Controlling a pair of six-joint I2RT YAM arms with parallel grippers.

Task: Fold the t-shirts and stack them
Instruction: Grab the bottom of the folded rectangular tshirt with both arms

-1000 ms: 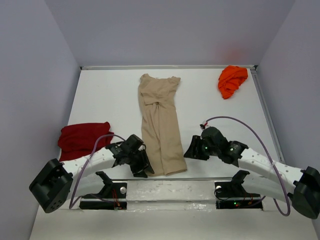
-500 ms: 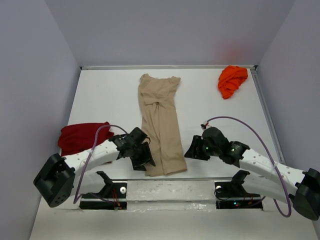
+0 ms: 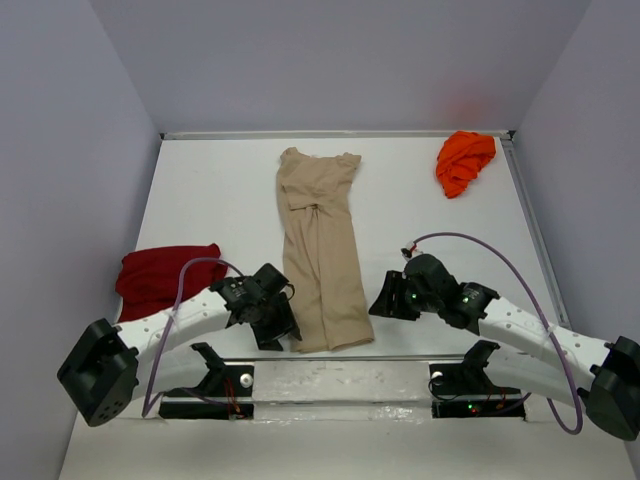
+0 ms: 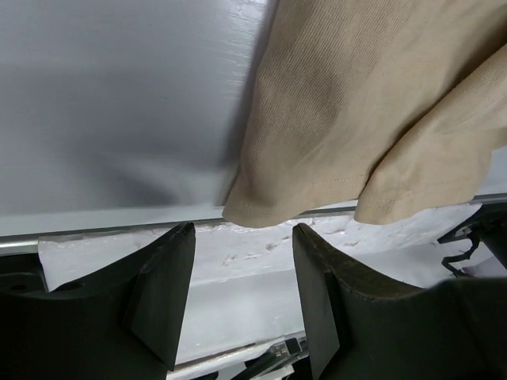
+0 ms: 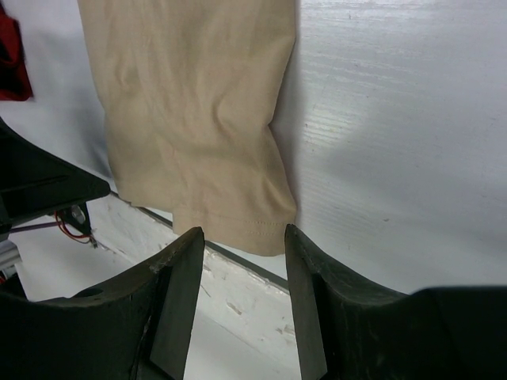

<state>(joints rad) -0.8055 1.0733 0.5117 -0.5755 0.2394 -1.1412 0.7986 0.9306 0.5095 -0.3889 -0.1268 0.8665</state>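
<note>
Hovering at the near hem, both claws are released with nothing gripped. Left claw (image 4: pixel 243 229) has its fingers spread, and the near left corner of the tan t-shirt (image 3: pixel 320 250) sits just ahead of the gap. Right claw (image 5: pixel 242 232) is also spread, lined up on the near right corner of the hem.

Tan t-shirt lies mid-desk (image 3: pixel 220 200) as a long narrow strip, sides already folded in. Its collar end is far and its hem is at the near desk edge.

Dark red t-shirt (image 3: pixel 165 278) is near left in a rough rectangle; cannot tell if it is properly folded. Orange t-shirt (image 3: pixel 465 162) is crumpled in the far right corner, clearly unfolded.

Progress looks under halfway. The tan one probably needs its crosswise folds, the orange one needs everything, and no stack exists yet, with all three shirts well apart.
</note>
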